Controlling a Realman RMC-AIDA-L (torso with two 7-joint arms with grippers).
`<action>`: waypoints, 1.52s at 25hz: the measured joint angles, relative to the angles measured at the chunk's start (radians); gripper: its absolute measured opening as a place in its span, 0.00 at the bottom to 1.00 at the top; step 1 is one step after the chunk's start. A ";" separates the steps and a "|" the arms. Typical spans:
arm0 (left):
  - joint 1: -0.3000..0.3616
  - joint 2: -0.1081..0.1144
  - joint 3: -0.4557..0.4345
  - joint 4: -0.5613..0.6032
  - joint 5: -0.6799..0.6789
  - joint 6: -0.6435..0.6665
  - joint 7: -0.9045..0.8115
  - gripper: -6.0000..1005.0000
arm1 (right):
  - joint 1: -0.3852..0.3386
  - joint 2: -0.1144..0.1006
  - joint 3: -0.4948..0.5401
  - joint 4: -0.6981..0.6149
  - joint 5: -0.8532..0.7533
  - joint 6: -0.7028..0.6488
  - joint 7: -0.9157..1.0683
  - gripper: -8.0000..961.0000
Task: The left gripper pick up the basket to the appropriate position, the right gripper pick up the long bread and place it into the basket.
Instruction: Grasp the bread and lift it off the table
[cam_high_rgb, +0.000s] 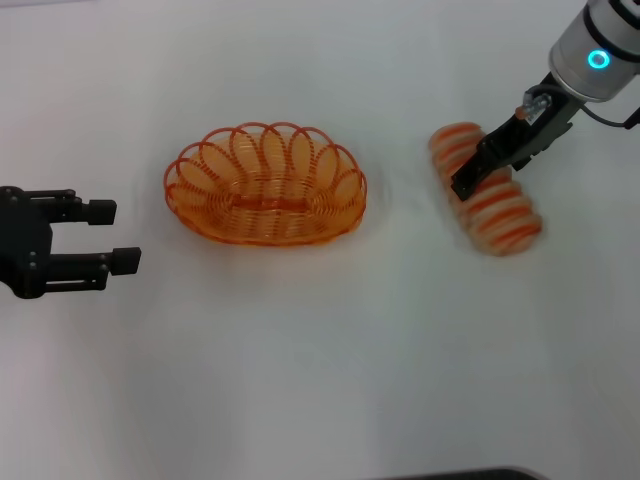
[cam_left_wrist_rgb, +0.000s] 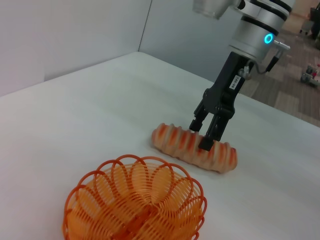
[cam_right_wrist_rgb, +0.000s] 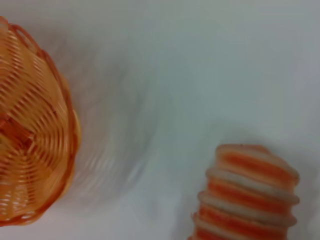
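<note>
Right end effector is straddling the bread, fingers spread; left end effector is idling open; basket is sitting empty.

— What colour is the basket?
— Orange all over, a see-through weave of thin wire with a looped, scalloped rim.
— And the long bread?
— Pale tan, banded crosswise with orange-red stripes along its ribbed length.
— The grippers?
— Both black. The right gripper hangs from a silver-white arm whose ring light glows blue-cyan. The left gripper is plain black.
— The table?
— Plain white, no pattern.
</note>
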 joint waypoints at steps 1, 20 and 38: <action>0.000 0.000 0.000 0.000 0.000 0.000 0.000 0.70 | 0.004 0.000 0.000 0.011 0.000 0.005 0.000 0.95; 0.000 0.000 0.000 -0.003 -0.001 -0.001 0.002 0.70 | 0.009 0.000 -0.049 0.043 0.000 0.034 0.014 0.87; -0.002 -0.005 0.000 -0.009 -0.005 -0.026 0.000 0.70 | -0.054 -0.015 -0.026 -0.094 0.064 0.017 -0.216 0.57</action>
